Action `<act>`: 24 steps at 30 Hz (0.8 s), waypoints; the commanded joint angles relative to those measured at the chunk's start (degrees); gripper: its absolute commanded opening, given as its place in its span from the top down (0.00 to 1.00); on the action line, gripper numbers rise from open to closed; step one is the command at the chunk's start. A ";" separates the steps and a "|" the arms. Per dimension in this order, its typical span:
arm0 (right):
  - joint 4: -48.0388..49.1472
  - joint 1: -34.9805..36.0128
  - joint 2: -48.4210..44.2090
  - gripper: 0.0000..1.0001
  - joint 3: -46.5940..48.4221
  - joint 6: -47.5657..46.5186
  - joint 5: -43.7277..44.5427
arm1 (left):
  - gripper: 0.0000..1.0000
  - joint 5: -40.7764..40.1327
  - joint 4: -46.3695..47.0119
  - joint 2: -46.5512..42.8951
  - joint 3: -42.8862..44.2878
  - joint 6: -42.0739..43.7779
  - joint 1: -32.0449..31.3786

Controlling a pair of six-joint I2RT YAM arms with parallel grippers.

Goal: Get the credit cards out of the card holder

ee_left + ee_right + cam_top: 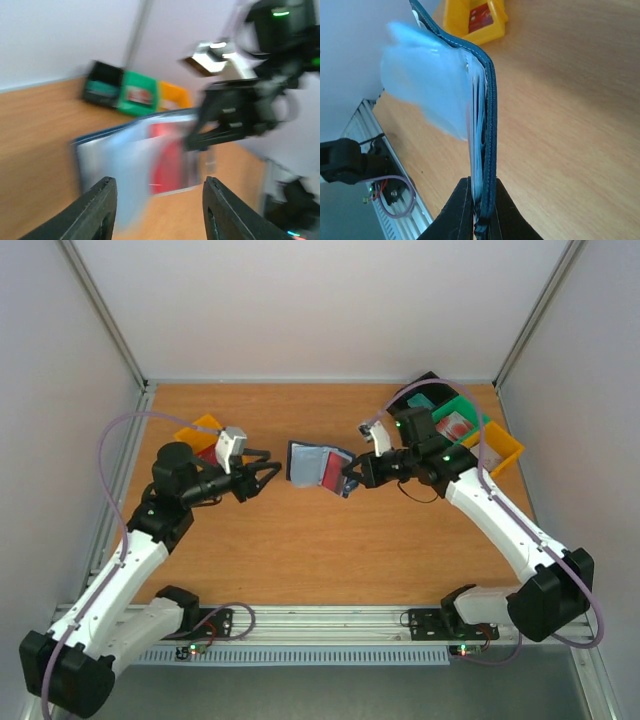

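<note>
The navy card holder [318,465] is held open above the table's middle, its pale inner pockets and a red card [333,471] facing left. My right gripper [350,478] is shut on its right edge. In the right wrist view the holder [487,145] stands edge-on between my fingers [460,212], pale pockets [427,85] fanned out. My left gripper [266,473] is open and empty, a short way left of the holder. In the blurred left wrist view the holder [120,155] and red card [167,157] lie just beyond my open fingertips [102,200].
A yellow bin [200,436] sits behind the left arm, holding a red card [481,17] in the right wrist view. Black [421,392], green [462,420] and yellow [505,452] bins stand at the back right. A metal rail [320,625] runs along the near edge.
</note>
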 commanded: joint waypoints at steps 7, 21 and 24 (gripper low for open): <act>-6.19 4.80 3.33 0.99 9.34 -4.02 3.86 | 0.68 14.07 16.37 6.88 -0.22 -3.86 -14.33; -10.45 4.80 -0.45 0.99 8.66 -19.24 -13.99 | 0.68 7.95 6.69 6.20 -0.95 0.98 -14.26; -8.87 4.80 -1.06 0.99 8.29 -19.48 -15.99 | 0.67 9.34 7.55 6.68 -1.32 1.44 -14.34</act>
